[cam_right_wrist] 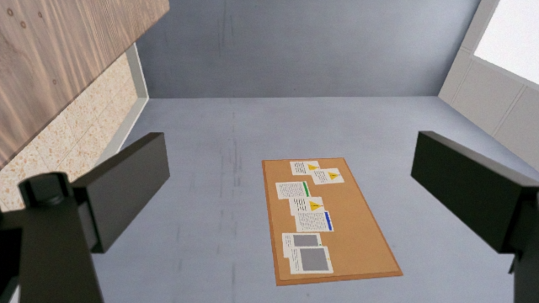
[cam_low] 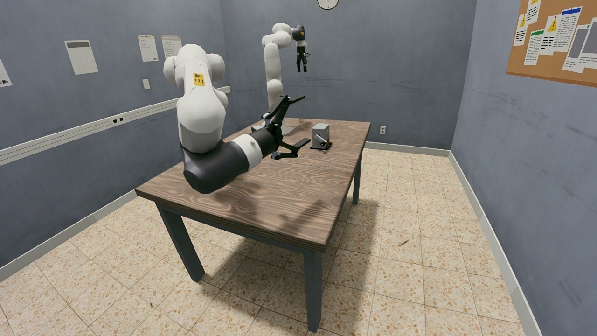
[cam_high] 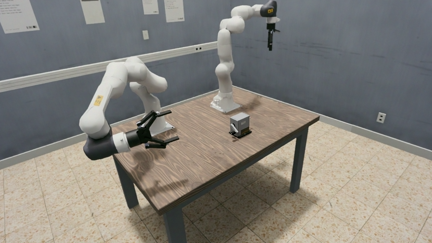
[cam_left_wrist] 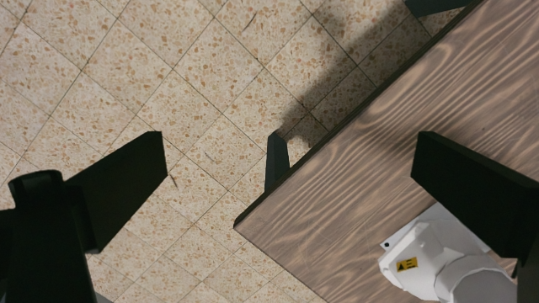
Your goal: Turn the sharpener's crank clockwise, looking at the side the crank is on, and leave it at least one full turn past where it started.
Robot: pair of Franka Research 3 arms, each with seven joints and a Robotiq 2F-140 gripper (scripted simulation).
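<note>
The grey box-shaped sharpener (cam_high: 244, 123) (cam_low: 318, 129) stands upright on a black base on the table. Its crank (cam_high: 234, 128) (cam_low: 320, 139) is on the side facing the exterior camera, where the crank arm slants down to the right to a black knob low on that side. My left gripper (cam_high: 270, 49) (cam_low: 301, 71) (cam_left_wrist: 288, 154) is open and empty, pointing down, high above and beyond the sharpener. My right gripper (cam_high: 175, 125) (cam_low: 307, 119) (cam_right_wrist: 290, 154) is open and empty, held roughly level above the near part of the table, away from the sharpener. Neither wrist view shows the sharpener.
The wooden table (cam_high: 193, 157) (cam_low: 283, 196) (cam_left_wrist: 320, 202) carries both arm bases along its wall side. The left arm's base (cam_high: 225, 105) stands behind the sharpener, and the right arm's base (cam_high: 166, 128) is behind the right gripper. A corkboard (cam_low: 542, 62) (cam_right_wrist: 354, 236) hangs on the wall.
</note>
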